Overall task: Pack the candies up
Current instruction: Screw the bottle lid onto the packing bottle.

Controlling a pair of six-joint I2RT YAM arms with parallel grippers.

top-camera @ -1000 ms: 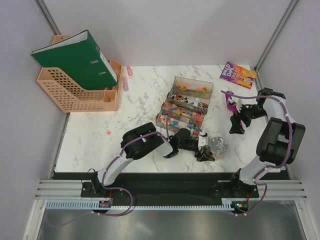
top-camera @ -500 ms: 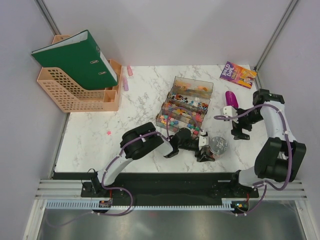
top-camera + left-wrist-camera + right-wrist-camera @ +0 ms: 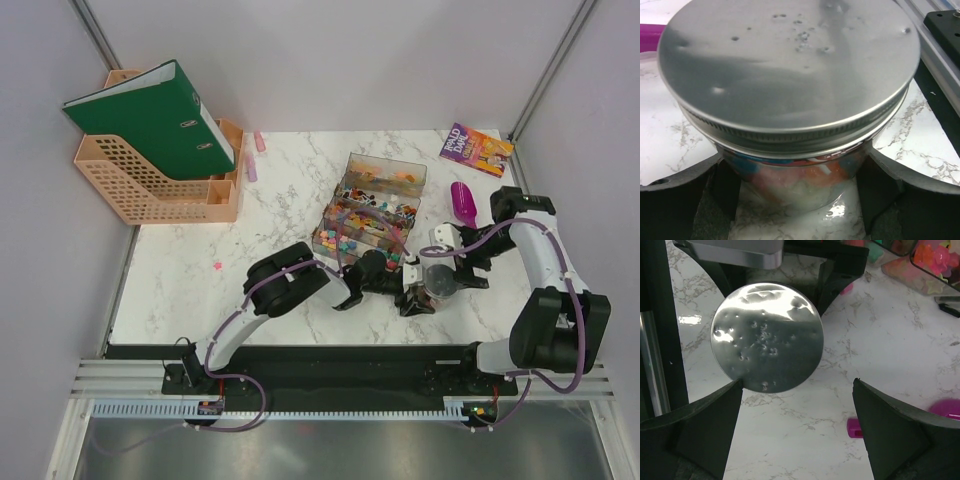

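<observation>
A: Where the white marble table (image 3: 180, 280) ends, we see plain grey walls (image 3: 330, 60) at the back and on both sides. A dark rail (image 3: 330, 352) runs along the near edge.
B: Agreed. We log a peach file rack (image 3: 150, 190) holding a green binder (image 3: 150, 115) in the back left corner, close to the left edge.
A: Room to move? We get bare marble between the rack and the two clear trays (image 3: 390, 166), with one stray pink sweet on it.
B: The candies (image 3: 352, 238) fill those trays mid-table. More show through the glass of the jar (image 3: 790, 180), blue and orange.
A: The jar stands near the front edge with its metal lid (image 3: 766, 337) on. We see the left gripper (image 3: 797, 187) closed on the glass body, a pad on each side.
B: The right gripper (image 3: 797, 410) hangs above the lid, jaws spread wide.
A: The purple scoop (image 3: 462, 203) lies right of the trays, near the right wall.
B: Writing: the book (image 3: 477, 148) in the back right corner reads "Roald Dahl". We can't read the rest.
</observation>
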